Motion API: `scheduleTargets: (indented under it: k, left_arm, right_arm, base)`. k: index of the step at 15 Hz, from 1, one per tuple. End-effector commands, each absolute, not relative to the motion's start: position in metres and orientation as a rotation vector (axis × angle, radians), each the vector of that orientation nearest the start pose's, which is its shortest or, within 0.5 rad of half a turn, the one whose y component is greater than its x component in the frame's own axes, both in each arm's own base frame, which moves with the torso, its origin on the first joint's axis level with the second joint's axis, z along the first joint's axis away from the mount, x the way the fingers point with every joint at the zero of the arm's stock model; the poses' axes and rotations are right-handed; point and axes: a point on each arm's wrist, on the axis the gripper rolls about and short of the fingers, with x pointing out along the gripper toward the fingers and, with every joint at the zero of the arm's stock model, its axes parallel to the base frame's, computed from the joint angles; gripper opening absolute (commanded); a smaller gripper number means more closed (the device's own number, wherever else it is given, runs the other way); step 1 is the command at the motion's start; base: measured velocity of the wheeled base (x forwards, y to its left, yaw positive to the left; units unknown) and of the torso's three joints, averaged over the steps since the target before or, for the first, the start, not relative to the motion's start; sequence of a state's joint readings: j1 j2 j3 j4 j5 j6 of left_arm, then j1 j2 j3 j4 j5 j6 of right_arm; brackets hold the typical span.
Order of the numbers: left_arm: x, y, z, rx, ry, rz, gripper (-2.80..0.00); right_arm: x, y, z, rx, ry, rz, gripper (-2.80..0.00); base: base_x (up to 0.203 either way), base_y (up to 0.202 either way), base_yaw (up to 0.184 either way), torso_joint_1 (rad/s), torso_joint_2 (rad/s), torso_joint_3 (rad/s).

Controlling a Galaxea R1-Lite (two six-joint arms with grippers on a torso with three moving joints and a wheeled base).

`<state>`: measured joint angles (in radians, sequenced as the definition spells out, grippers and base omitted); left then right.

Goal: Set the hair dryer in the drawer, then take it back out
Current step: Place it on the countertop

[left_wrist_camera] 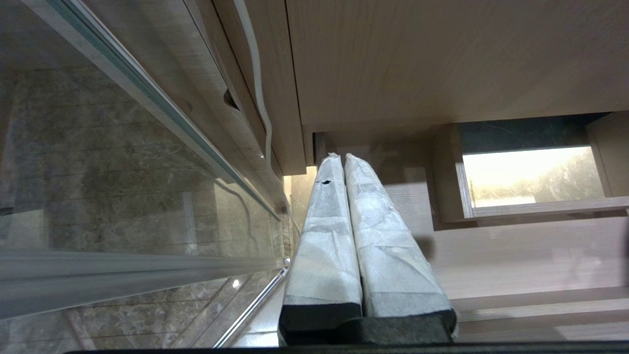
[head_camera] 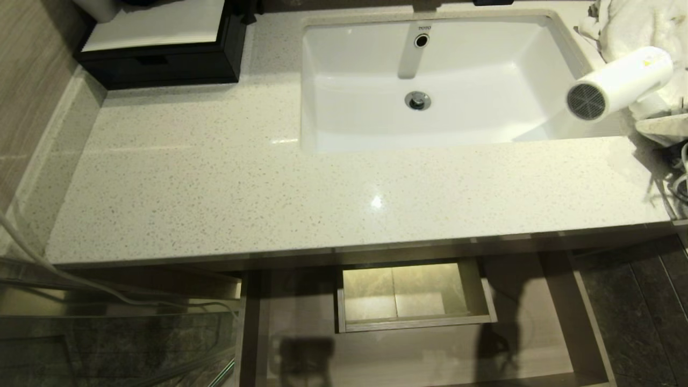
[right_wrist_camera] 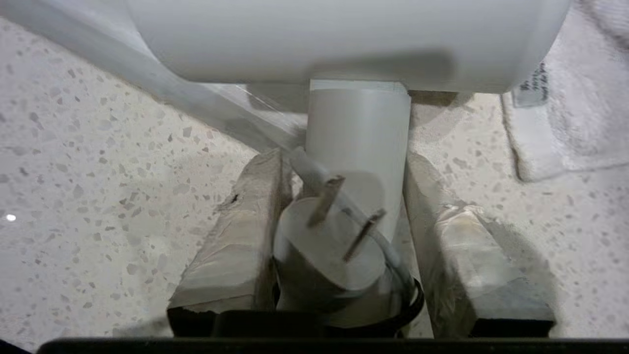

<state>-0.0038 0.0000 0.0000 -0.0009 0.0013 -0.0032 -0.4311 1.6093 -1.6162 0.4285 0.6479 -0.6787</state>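
The white hair dryer (head_camera: 618, 80) hangs tilted over the counter's right end, its grey grille facing the sink. My right gripper (right_wrist_camera: 344, 160) is shut on its short handle (right_wrist_camera: 358, 132), with the plug (right_wrist_camera: 329, 246) and cord bunched between the taped fingers. In the head view this gripper sits mostly past the right edge. The light-brown drawer (head_camera: 559, 301) is pulled open under the counter, and nothing lies on the part of its floor that shows, around the boxed cutout (head_camera: 414, 295). My left gripper (left_wrist_camera: 341, 156) is parked low beside the drawer (left_wrist_camera: 516, 255), shut on nothing.
A white towel (head_camera: 634, 27) lies heaped behind the dryer. The white sink (head_camera: 333, 80) fills the back middle of the speckled counter (head_camera: 215, 188). A black box with a white top (head_camera: 161, 54) stands at the back left. A glass panel (head_camera: 107, 344) and a white cable (head_camera: 54, 269) are at the lower left.
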Motion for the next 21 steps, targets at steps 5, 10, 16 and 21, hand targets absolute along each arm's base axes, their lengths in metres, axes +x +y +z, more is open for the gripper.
scheduleTargets:
  k: [5,10,16,21]
  left_arm:
    - [-0.023,0.0,0.076,-0.003,-0.002,-0.002,-2.8]
    - [-0.023,0.0,0.075,-0.003,0.0,-0.002,-2.8]
    - [-0.023,0.0,0.075,-0.003,0.0,-0.002,-2.8]
    - [-0.023,0.0,0.075,-0.003,0.0,-0.002,-2.8]
  right_arm:
    - [0.238,-0.097,0.348,-0.527,0.242,0.347,0.0]
    - [0.18,-0.08,0.36,-0.542,0.203,0.278,0.0]
    - [0.146,-0.066,0.35,-0.54,0.212,0.259,0.0]
    - [0.133,-0.06,0.351,-0.543,0.199,0.249,0.0]
  base:
    - [0.0,0.0,0.0,0.0,0.0,0.0]
    - [0.0,0.0,0.0,0.0,0.0,0.0]
    - [0.0,0.0,0.0,0.0,0.0,0.0]
    - [0.0,0.0,0.0,0.0,0.0,0.0]
